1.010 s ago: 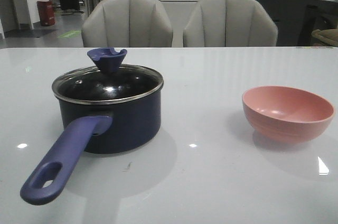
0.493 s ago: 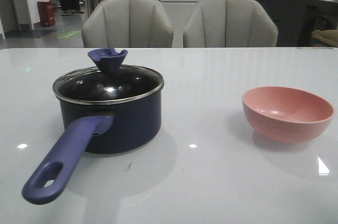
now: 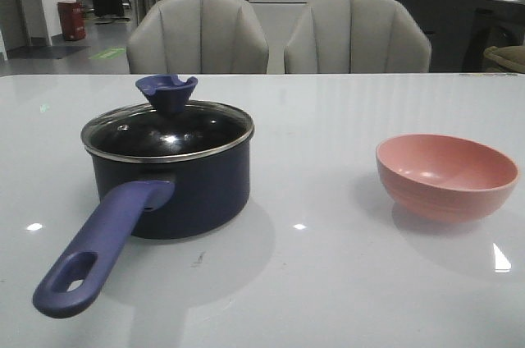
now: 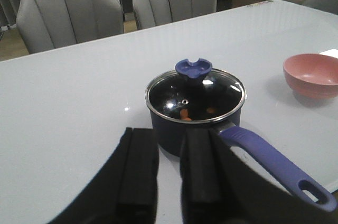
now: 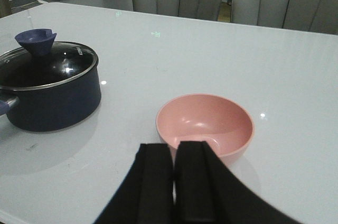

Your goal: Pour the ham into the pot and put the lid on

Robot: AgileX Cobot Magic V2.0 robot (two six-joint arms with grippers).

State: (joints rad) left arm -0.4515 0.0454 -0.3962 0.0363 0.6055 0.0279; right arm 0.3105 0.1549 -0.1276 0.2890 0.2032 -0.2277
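- The dark navy-blue round saucepan (image 3: pixel 171 184) stands on the left part of the glossy white table (image 3: pixel 328 282), its long lighter-blue handle (image 3: pixel 98 248) reaching toward the near edge, the hole at its tip.
- The round glass lid with a steel rim (image 3: pixel 168 130) sits flat and closed on the saucepan, its blue flared knob (image 3: pixel 166 91) upright.
- Through the glass in the left wrist view, a few small orange-pink ham chunks (image 4: pixel 185 113) lie on the black inside of the saucepan.
- The pink round bowl (image 3: pixel 447 176) stands on the right part of the table, well apart from the saucepan; its inside shows nothing in it.
- The left gripper (image 4: pixel 168 145) hangs near the saucepan on its handle side, jaws a narrow gap apart, gripping nothing.
- The right gripper (image 5: pixel 173 155) hangs just short of the pink bowl, jaws together and bare.
- Between saucepan and bowl the tabletop is wide and bare; two grey padded chairs (image 3: pixel 279 34) stand beyond the far edge.
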